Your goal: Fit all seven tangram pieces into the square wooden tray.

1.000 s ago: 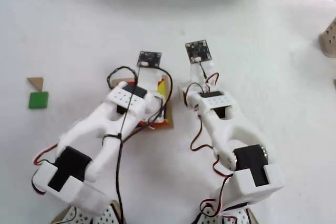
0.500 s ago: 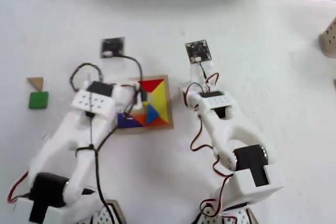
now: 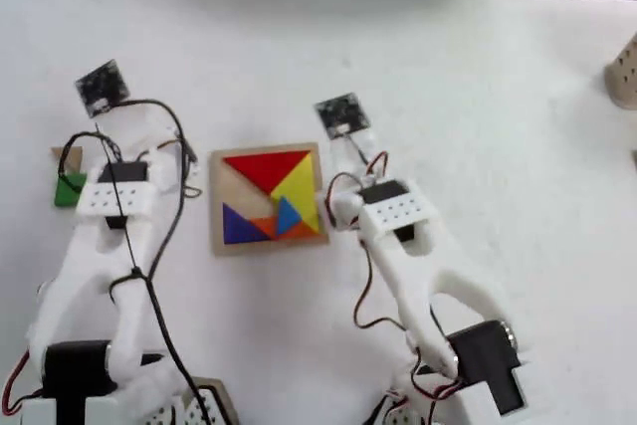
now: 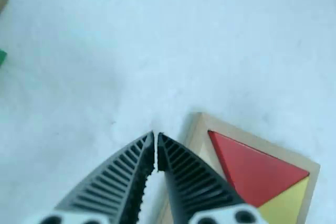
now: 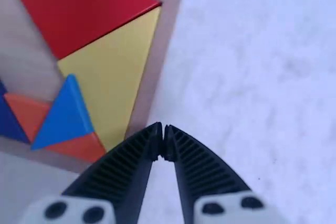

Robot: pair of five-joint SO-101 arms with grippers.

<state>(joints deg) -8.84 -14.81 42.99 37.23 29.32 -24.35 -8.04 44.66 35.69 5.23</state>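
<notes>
I am holding my left pincer point(image 4: 156, 140) shut and empty beside a corner of the wooden tray point(image 3: 215, 216), with the green square point(image 3: 68, 189) and tan triangle point(image 3: 66, 156) lying well off on the bench point(image 3: 478, 67), away from the tray. My right pincer point(image 5: 161, 132), also shut, is sitting at the tray's opposite edge, so the left is nearer them.

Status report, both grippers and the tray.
Left gripper shut, empty, beside tray. Right gripper shut, empty, at tray's opposite edge. Green square, tan triangle outside tray, not yet placed.
</notes>
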